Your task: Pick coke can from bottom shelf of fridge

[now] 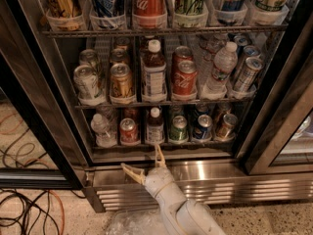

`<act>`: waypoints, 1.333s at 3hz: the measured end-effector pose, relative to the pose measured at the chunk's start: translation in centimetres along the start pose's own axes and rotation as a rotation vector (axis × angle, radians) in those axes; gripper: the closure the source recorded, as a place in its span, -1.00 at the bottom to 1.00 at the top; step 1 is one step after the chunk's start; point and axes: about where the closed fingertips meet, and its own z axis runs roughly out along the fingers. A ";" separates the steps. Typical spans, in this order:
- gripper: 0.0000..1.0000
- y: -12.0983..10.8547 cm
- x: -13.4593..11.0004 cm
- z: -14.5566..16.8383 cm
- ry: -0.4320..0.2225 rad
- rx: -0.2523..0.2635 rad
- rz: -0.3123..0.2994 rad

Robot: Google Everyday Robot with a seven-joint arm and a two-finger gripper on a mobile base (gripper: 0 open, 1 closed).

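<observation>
The fridge stands open in front of me, with a shiny louvred base panel. On the bottom shelf the coke can is a small red can with a silver top, second lane from the left. My gripper is open and empty, just below and in front of the bottom shelf, a little right of and below the coke can. One finger points up toward the brown bottle, the other points left.
On the bottom shelf, a clear water bottle is left of the coke can; a green can, a blue can and a gold can are to the right. Cables lie on the floor at left.
</observation>
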 end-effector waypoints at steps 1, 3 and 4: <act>-0.66 0.0 0.0 0.0 0.000 0.000 0.000; -0.24 0.0 0.0 0.0 0.000 -0.001 0.000; -0.54 0.1 0.0 1.5 0.010 -0.014 0.008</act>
